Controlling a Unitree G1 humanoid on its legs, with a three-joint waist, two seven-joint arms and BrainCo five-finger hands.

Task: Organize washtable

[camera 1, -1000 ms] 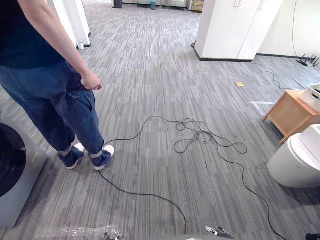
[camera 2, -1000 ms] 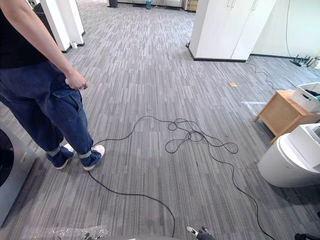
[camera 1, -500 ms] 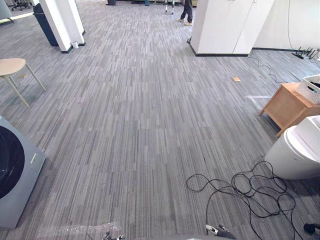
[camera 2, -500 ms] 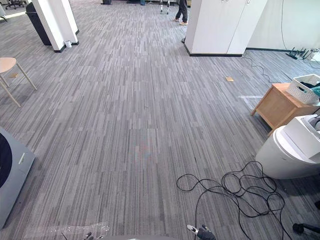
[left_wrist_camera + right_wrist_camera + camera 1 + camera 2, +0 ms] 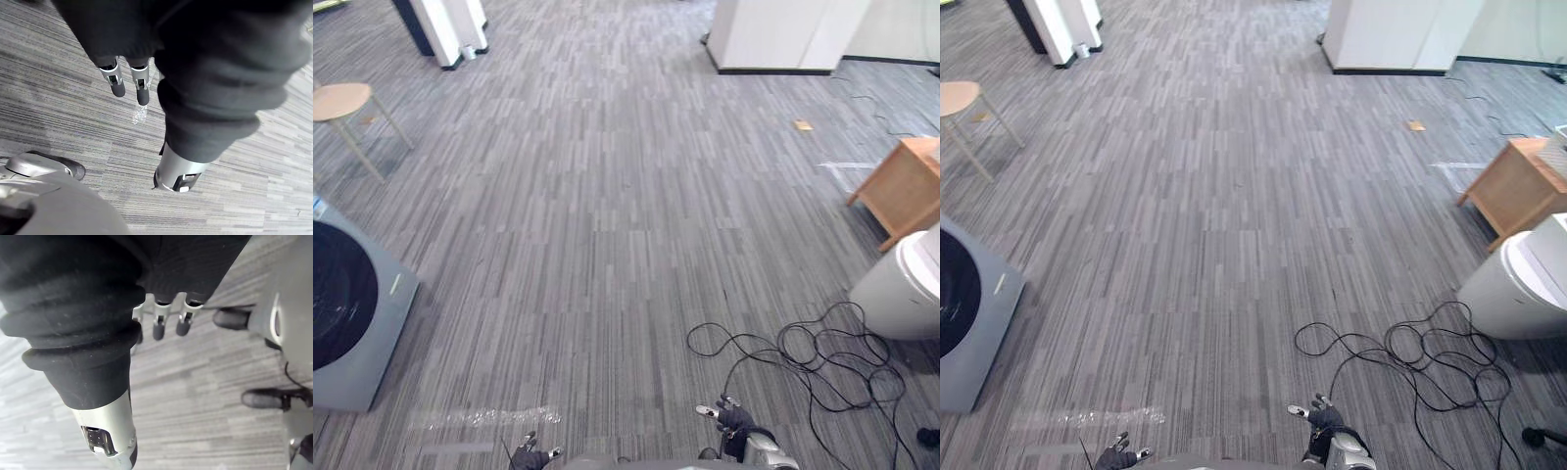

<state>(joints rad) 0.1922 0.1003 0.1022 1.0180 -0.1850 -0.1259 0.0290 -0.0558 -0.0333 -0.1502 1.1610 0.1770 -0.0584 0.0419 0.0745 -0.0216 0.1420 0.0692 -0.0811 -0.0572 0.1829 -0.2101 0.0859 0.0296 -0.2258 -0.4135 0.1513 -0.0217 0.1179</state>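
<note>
Grey striped carpet floor (image 5: 607,215) throughout. Grey front-loading washing machine (image 5: 357,323) near left. Round wooden stool (image 5: 340,101) behind it, far left, with the white square pillar (image 5: 450,24) beyond. Tall white cabinet (image 5: 783,34) far, right of centre. Light wooden side table (image 5: 901,186) at right, white rounded plastic unit (image 5: 906,294) just nearer. Small tan scrap (image 5: 802,124) on floor between cabinet and table. Clear crumpled plastic film (image 5: 489,417) on floor right of washer, just ahead of left hand (image 5: 530,456). Right hand (image 5: 732,419) near edge, right of centre.

Left hand (image 5: 530,457) hangs low, fingers (image 5: 116,81) straight and relaxed. Right hand (image 5: 734,420) hangs low, fingers (image 5: 158,326) loosely extended.
</note>
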